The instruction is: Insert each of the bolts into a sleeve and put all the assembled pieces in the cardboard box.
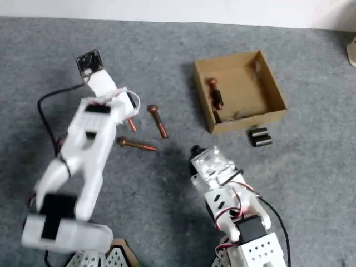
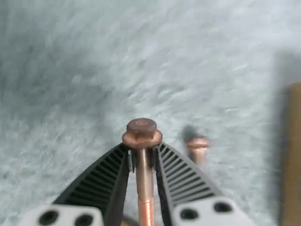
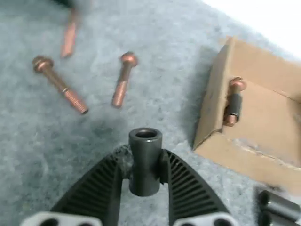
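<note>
My left gripper [image 2: 143, 157] is shut on a copper bolt [image 2: 142, 134], held by its shank just under the head; in the high view this gripper [image 1: 131, 111] hangs over the carpet, left of the two loose bolts. One loose bolt [image 1: 158, 121] lies beside it, another [image 1: 136, 144] a little nearer. My right gripper [image 3: 145, 165] is shut on an upright black sleeve [image 3: 145, 157], in front of the cardboard box [image 3: 214, 101]. The box [image 1: 277, 92] holds one assembled bolt and sleeve [image 1: 214, 95]. Two more sleeves [image 1: 259, 136] lie just outside its near wall.
Grey carpet covers the table. In the right wrist view the loose bolts [image 3: 59, 84] [image 3: 123, 77] lie beyond the held sleeve, and the spare sleeves [image 3: 277, 207] sit by the box corner. A black cable [image 1: 47, 119] loops beside the left arm.
</note>
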`<state>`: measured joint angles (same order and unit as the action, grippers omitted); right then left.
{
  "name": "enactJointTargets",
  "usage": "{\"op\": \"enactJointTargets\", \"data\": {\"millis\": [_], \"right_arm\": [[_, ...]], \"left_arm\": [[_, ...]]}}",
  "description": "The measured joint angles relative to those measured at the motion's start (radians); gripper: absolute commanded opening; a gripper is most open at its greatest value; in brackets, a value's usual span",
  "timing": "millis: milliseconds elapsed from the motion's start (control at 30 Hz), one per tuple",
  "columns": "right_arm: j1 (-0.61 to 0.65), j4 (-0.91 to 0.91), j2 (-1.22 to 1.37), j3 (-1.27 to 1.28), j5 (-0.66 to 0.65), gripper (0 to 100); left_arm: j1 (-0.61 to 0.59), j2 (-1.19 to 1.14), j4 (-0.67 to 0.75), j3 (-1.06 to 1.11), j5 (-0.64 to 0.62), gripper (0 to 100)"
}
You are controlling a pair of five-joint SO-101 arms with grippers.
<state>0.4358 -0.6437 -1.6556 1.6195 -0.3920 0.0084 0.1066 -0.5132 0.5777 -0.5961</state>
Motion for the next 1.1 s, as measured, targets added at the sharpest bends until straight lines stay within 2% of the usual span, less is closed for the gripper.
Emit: {"op": "enactJointTargets", "data": {"millis": [167, 300, 433, 633, 867, 1100], "right_arm": [[0.011, 0.066, -0.006, 0.035, -0.006, 0.5], [-0.006, 0.210, -0.006, 0.057, -0.011, 0.5], [-0.012, 0.313, -0.006, 0.057, -0.011, 0.5], [-0.002, 0.331, -0.006, 0.057, -0.011, 0.5], [0.015, 0.327, -0.006, 0.057, -0.011, 0.5], [0.023, 0.327, -0.006, 0.057, -0.011, 0.5]], "left_arm": [[0.069, 0.316, 0.354, 0.362, 0.006, 0], [0.150, 0.562, 0.506, 0.574, 0.006, 0], [0.227, 0.779, 0.537, 0.675, 0.008, 0], [0.327, 1.014, 0.540, 0.772, 0.008, 0], [0.374, 1.175, 0.540, 0.853, 0.005, 0], [0.377, 1.260, 0.519, 0.867, -0.100, 0]]}}
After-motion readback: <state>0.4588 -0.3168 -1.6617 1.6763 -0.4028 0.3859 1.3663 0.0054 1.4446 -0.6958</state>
